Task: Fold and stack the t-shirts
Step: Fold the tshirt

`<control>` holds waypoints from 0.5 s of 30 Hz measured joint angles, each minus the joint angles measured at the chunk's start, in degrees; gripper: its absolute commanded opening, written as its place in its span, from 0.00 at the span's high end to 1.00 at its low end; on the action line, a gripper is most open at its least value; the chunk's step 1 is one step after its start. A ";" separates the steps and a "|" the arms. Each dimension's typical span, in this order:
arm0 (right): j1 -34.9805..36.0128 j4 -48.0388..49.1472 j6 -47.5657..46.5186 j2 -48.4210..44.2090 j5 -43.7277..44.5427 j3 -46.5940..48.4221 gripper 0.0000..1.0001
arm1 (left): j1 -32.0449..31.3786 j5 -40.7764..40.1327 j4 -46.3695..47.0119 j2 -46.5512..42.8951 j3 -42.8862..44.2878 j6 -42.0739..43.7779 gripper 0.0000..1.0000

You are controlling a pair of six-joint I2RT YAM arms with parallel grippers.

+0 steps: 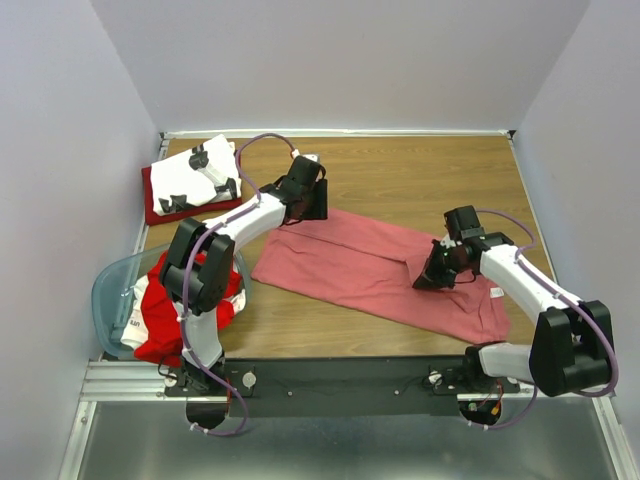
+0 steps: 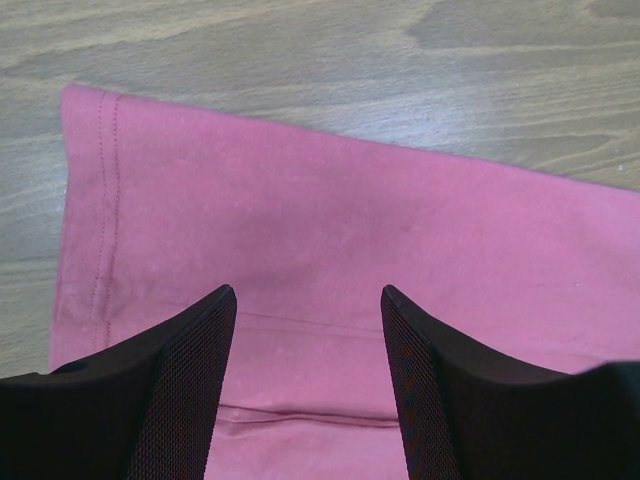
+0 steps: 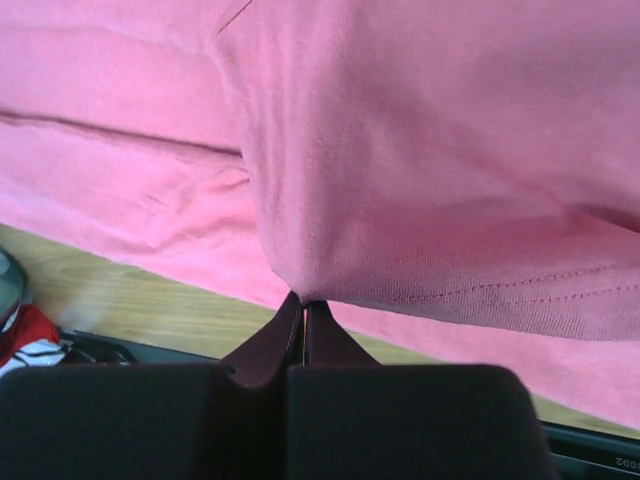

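A large salmon-pink t-shirt (image 1: 375, 268) lies spread across the middle of the wooden table. My left gripper (image 1: 306, 204) hovers over its far left end, open, with bare pink cloth (image 2: 330, 240) between the fingers. My right gripper (image 1: 437, 272) is shut on a hemmed edge of the pink t-shirt (image 3: 450, 200), which is lifted and hangs folded over the layer below. A folded white t-shirt with black prints (image 1: 200, 172) rests on a folded dark red one (image 1: 160, 208) at the far left. Bright red and white shirts (image 1: 160, 318) are bunched at the near left.
A translucent pale-blue plastic tub (image 1: 112, 288) stands at the near left, holding the bunched shirts. A black rail (image 1: 340, 385) with both arm bases runs along the near edge. Walls close in the table's left, far and right sides.
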 measured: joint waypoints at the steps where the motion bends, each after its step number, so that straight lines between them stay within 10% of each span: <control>1: 0.13 -0.02 0.09 0.00 -0.17 0.00 0.99 | 0.00 0.07 0.02 0.00 -0.22 0.00 0.32; 15: 2.32 -0.26 3.48 -1.60 -1.90 -0.85 0.99 | 0.00 0.17 0.20 -0.02 -2.93 -0.22 0.32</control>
